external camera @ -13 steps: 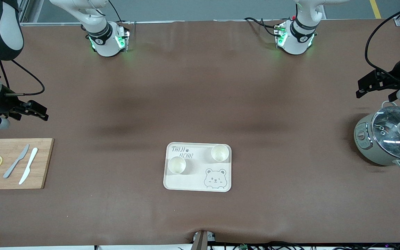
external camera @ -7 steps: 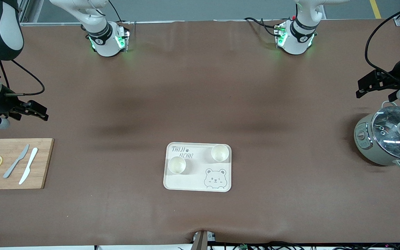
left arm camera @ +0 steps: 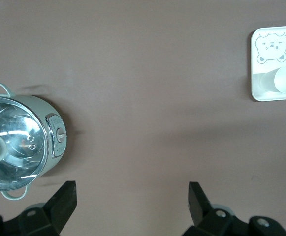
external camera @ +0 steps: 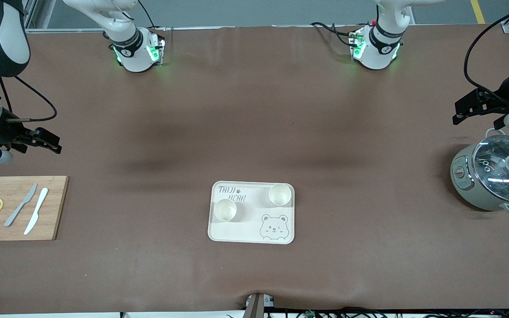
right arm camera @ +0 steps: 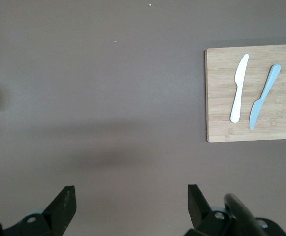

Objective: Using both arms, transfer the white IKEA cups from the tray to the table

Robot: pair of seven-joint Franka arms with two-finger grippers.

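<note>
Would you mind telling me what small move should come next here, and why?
Probably each arm should swing in toward the tray. Both cups stand on it untouched, while the right claw hangs open above the cutting board end and the left claw hangs open by the pot.

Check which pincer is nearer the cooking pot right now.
Left. The left pincer, open, hangs over bare table just beside the cooking pot at the left arm's end. The right pincer, open, hangs over the table by the wooden cutting board at the right arm's end.
</note>
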